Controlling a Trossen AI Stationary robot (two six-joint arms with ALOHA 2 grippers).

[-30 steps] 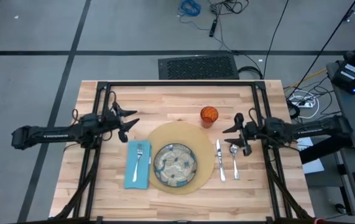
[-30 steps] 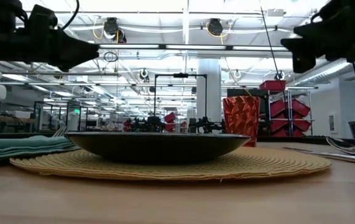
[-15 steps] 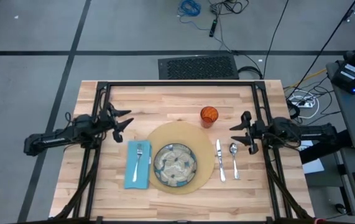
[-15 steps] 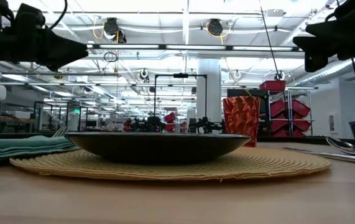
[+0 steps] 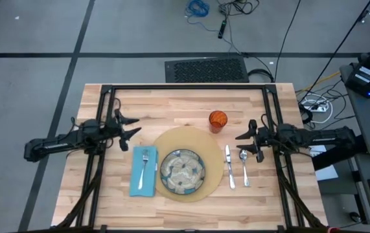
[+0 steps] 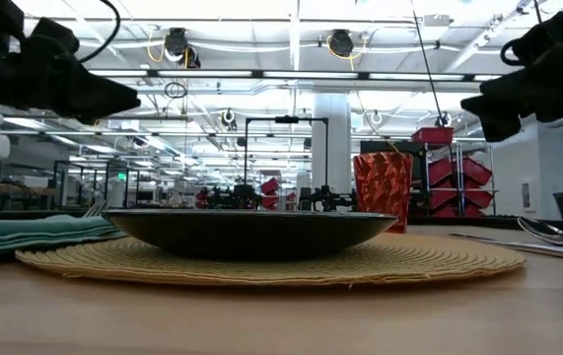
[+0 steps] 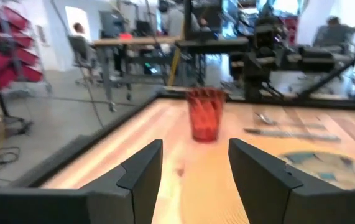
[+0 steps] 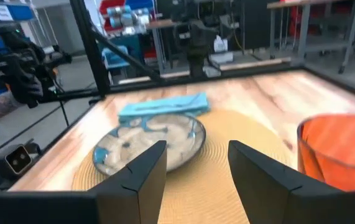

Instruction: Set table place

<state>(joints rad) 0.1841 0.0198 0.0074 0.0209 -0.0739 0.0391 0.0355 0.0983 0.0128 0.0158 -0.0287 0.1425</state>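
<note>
A round tan mat (image 5: pixel 201 144) lies mid-table with a greenish patterned plate (image 5: pixel 182 171) on it. A light-blue napkin (image 5: pixel 143 171) lies left of the mat with a silver fork (image 5: pixel 144 165) on top. A knife (image 5: pixel 229 167) and spoon (image 5: pixel 243 165) lie right of the mat. A small orange cup (image 5: pixel 218 120) stands beyond the mat. My left gripper (image 5: pixel 135 127) is open and empty above the table, left of the mat. My right gripper (image 5: pixel 241 142) is open and empty above the table, by the spoon.
The wooden table (image 5: pixel 172 103) has a black metal frame (image 5: pixel 185 87) along its far and side edges. Bare planks lie beyond the mat and along the near edge. A workshop with shelves and benches shows behind the table in the low view (image 6: pixel 291 148).
My left gripper has drawn back toward the table's left edge. My right gripper drew back toward the right edge, then came a little back toward the spoon. Both stay open and empty. The place setting has not moved.
</note>
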